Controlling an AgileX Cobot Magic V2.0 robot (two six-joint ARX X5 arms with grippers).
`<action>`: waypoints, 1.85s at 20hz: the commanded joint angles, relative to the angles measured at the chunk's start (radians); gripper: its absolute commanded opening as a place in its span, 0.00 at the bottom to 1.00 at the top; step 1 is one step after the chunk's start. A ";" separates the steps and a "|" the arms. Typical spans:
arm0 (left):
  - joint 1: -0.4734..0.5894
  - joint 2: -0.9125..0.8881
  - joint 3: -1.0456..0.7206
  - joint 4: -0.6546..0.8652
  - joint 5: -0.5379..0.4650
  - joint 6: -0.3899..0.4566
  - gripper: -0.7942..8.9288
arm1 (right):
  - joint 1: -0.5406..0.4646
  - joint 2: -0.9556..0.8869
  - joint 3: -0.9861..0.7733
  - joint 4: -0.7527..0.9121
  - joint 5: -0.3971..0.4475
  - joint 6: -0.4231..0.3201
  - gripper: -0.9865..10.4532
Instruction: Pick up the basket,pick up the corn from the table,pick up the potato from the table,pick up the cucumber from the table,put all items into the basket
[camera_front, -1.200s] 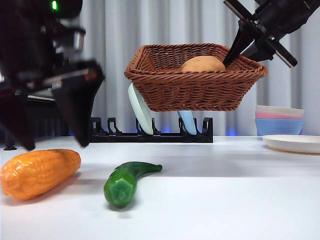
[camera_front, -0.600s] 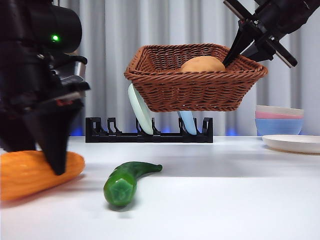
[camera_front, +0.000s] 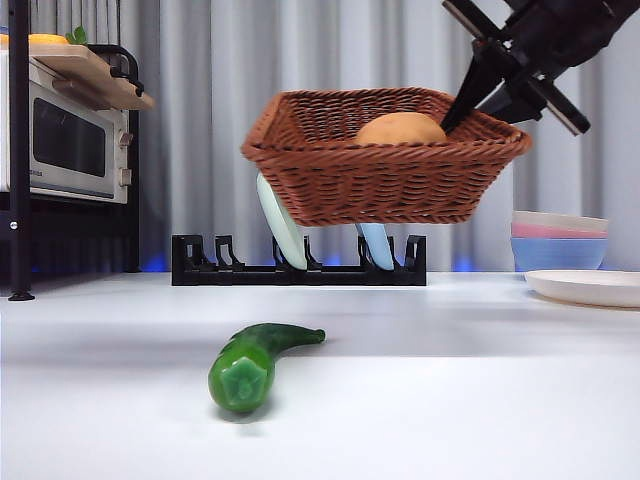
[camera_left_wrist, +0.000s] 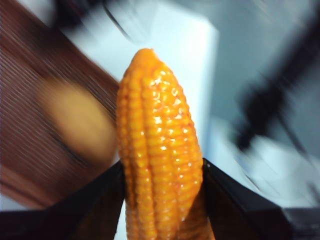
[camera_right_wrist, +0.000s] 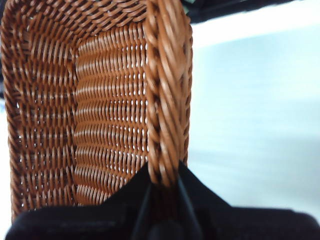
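Observation:
My right gripper (camera_front: 478, 92) is shut on the rim of the brown wicker basket (camera_front: 380, 170) and holds it in the air above the table; the right wrist view shows the rim (camera_right_wrist: 165, 100) clamped between the jaws. The tan potato (camera_front: 403, 129) lies inside the basket. My left gripper (camera_left_wrist: 162, 195) is shut on the orange-yellow corn (camera_left_wrist: 157, 150) and is out of the front view; its wrist view shows the basket (camera_left_wrist: 35, 140) and potato (camera_left_wrist: 77, 122) blurred below the corn. The dark-green cucumber (camera_front: 252, 362) lies on the white table (camera_front: 450, 400), front left of centre.
A black dish rack (camera_front: 300, 265) with pale plates stands behind the basket. Stacked pastel bowls (camera_front: 558, 240) and a white plate (camera_front: 585, 287) sit at the right. A microwave (camera_front: 65, 140) on a dark shelf stands at the far left.
My left gripper closed on the corn at the left and lifted it out of the front view. The basket tilted and shifted very slightly. The cucumber has not moved.

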 joint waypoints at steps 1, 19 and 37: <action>-0.012 0.035 -0.007 0.268 -0.234 -0.261 0.07 | 0.034 -0.005 0.013 0.011 -0.010 0.014 0.08; -0.079 0.232 -0.004 0.274 -0.391 -0.317 0.67 | 0.100 -0.005 0.013 0.016 -0.001 0.014 0.08; -0.334 0.052 -0.255 -0.099 -0.678 -0.457 0.66 | -0.146 -0.004 0.013 0.053 -0.011 0.025 0.08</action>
